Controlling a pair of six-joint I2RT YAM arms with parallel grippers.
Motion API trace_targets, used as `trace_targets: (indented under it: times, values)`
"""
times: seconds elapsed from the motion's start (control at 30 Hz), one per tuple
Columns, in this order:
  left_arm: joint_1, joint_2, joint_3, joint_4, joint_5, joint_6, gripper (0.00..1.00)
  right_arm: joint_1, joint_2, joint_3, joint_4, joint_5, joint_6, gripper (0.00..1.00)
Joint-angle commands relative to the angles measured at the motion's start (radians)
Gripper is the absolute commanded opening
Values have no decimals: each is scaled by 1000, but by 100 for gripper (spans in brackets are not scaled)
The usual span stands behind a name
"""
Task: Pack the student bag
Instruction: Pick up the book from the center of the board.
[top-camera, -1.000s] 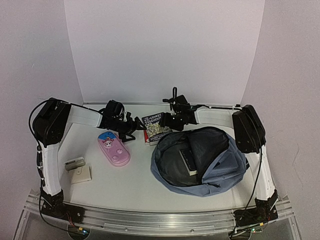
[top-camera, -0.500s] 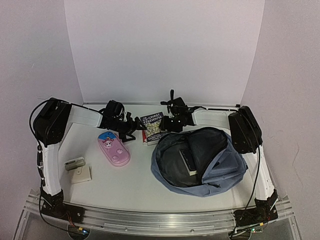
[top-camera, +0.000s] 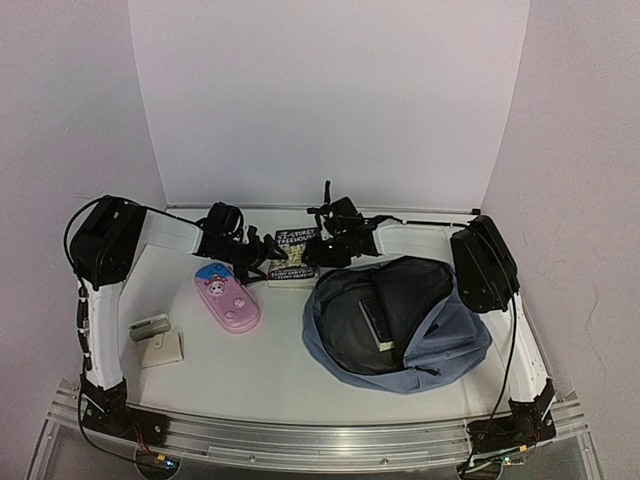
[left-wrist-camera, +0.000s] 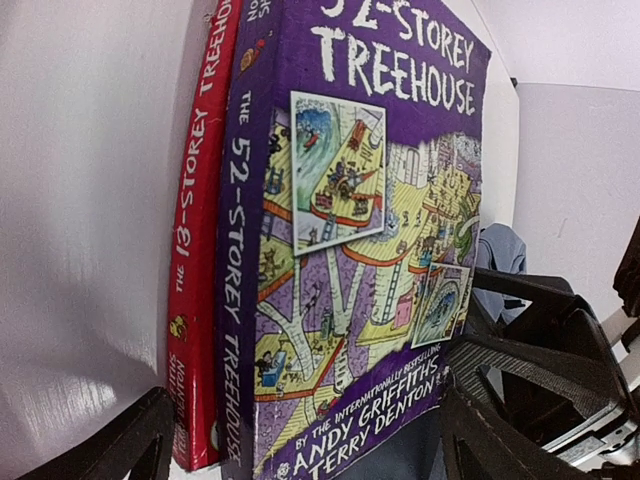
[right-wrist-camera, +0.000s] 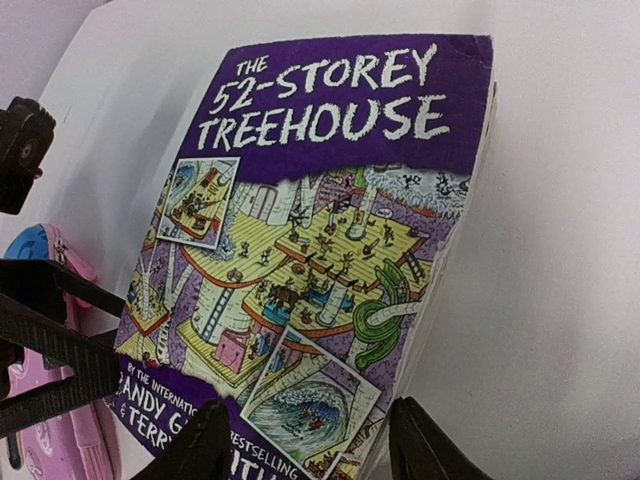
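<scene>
Left arm (top-camera: 170, 232) rose from its near-left base to a high elbow, then ran level to the right along the far side of the table (top-camera: 250, 380). Right arm (top-camera: 420, 237) mirrored it, its forearm running left past the far rim of the bag (top-camera: 450, 335). The two wrists faced each other at far centre, with the books between them.

Left gripper (left-wrist-camera: 300, 450): jaws wide, black fingers (left-wrist-camera: 130, 445) flanking the near end of the stack, nothing clamped. Right gripper (right-wrist-camera: 305, 450): jaws narrower, one finger (right-wrist-camera: 195, 445) over the cover's corner, the other at the page edge. Could not tell whether it gripped or only touched.

Purple book (right-wrist-camera: 320, 200): glossy paperback with a cartoon treehouse cover, lying on a red book (left-wrist-camera: 195, 280) of like shape, spines side by side.

Bag: soft slate-blue fabric, slumped on the right half of the table just beside the books. Its mouth was unzipped wide, showing dark lining. A flat dark item (top-camera: 376, 322) with a pale edge lay inside.

Pencil case (top-camera: 228, 298): pink, rounded oblong with a cartoon face, left of centre, near the left gripper. A small pale box (top-camera: 150, 326) and a beige card (top-camera: 163, 348) sat by the left edge, well apart from the books.
</scene>
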Motion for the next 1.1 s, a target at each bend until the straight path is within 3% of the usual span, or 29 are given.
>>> trace_targets:
  times: [0.0,0.6,1.07]
  values:
    - [5,28,34,68,47,8,89,7,33,52,75,-84,-3,53]
    - [5,23,-14,154,137,-15,69,6,116,64,205,-285,69,49]
    - [6,-117,-82,-16,-68,50,43,6,36,-42,210,-156,92,49]
